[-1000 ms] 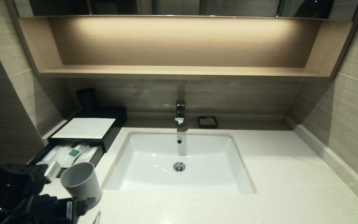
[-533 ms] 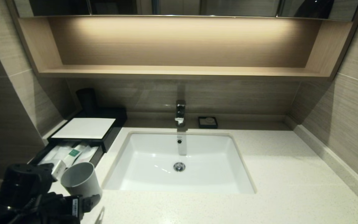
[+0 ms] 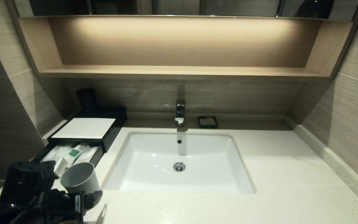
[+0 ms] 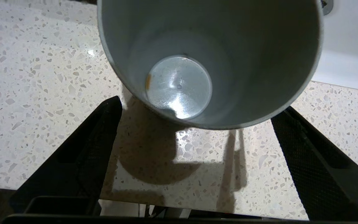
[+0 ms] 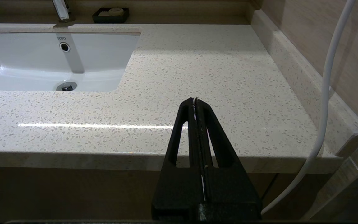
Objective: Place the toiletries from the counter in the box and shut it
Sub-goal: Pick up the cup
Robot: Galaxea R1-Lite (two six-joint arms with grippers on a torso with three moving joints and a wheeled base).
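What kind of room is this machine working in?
Most likely a hotel bathroom: a white rectangular sink sunk into a speckled cream stone counter, a chrome tap, and a black box's open drawer holding wrapped toiletries.

Counter [image 3: 275,174]: pale cream stone, fine brown and grey speckle throughout. Sink [image 3: 154,174]: plain glossy white; chrome drain and tap [image 3: 180,112]. Box [image 3: 112,132]: black body, flat white top panel [image 3: 84,128]. Open drawer [image 3: 95,159]: black walls. Toiletries [image 3: 73,153] inside: cream-white wrappers, one with a small green band label. Cup [image 3: 80,178]: matt light grey outside, paler grey inside, shiny silver-grey base in the left wrist view. Soap dish [image 3: 207,122]: black, pale bar inside. Shelf niche [image 3: 179,72]: light wood grain, warm lit. Wall tiles: grey-brown, faint horizontal streaks. Left gripper [image 4: 194,149]: black, textured pads. Right gripper [image 5: 195,104]: black. Cable [image 5: 328,93]: white.
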